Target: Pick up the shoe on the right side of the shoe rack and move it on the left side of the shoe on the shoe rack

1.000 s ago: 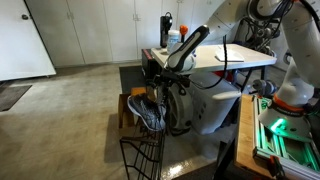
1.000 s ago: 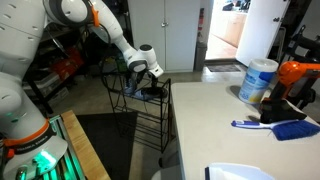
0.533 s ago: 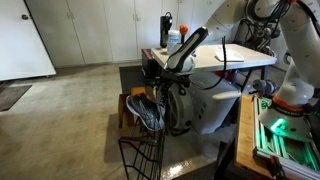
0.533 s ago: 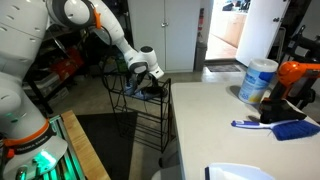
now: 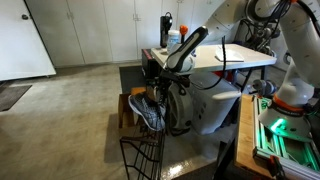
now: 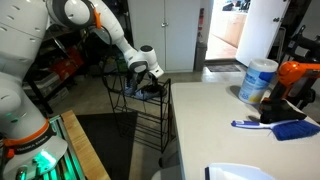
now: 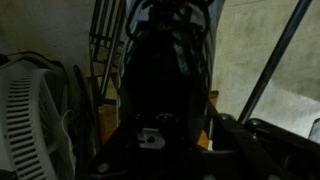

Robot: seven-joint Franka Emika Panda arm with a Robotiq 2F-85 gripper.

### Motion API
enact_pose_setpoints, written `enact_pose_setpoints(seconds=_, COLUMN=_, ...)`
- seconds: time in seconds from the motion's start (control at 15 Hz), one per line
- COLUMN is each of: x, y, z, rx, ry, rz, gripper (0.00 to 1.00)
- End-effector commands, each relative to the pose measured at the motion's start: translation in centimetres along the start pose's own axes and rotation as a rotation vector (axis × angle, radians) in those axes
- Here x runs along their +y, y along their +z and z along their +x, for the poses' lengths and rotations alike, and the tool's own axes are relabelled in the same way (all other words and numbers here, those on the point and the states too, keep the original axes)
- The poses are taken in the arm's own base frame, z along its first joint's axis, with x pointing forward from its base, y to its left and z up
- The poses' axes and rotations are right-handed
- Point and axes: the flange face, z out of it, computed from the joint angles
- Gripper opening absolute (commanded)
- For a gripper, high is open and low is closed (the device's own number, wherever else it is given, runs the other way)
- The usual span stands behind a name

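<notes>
Although my gripper [image 5: 163, 88] sits at frame centre just beside the grey shoe [image 5: 150, 113], above the wire shoe rack [image 5: 140, 158], I cannot tell whether its jaws are clamped; the wrist view is too dark.

in an exterior view, camera at mid-range faces shoe rack [image 5: 143, 152], table [image 5: 245, 58] behind. in an exterior view, camera looks across table [image 6: 230, 120] toward rack. both share rack, arm [image 6: 110, 35]. wrist view: very close, dark, onto shoe [image 7: 165, 80].
</notes>
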Motion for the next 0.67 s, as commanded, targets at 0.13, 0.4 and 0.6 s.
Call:
enact_pose_setpoints(seconds=0.13, x=-0.8, y=-0.5, z=0.0, rx=0.005, ry=-0.012, rz=0.023, gripper=0.07)
enact_pose_setpoints(seconds=0.4, x=-1.2, y=-1.0, z=-0.4, rx=0.005, ry=-0.038, rz=0.027, gripper=0.06)
enact_pose_setpoints(seconds=0.6, x=-1.4, y=-1.5, z=-0.6, rx=-0.007, ry=-0.067, rz=0.027, gripper=0.06)
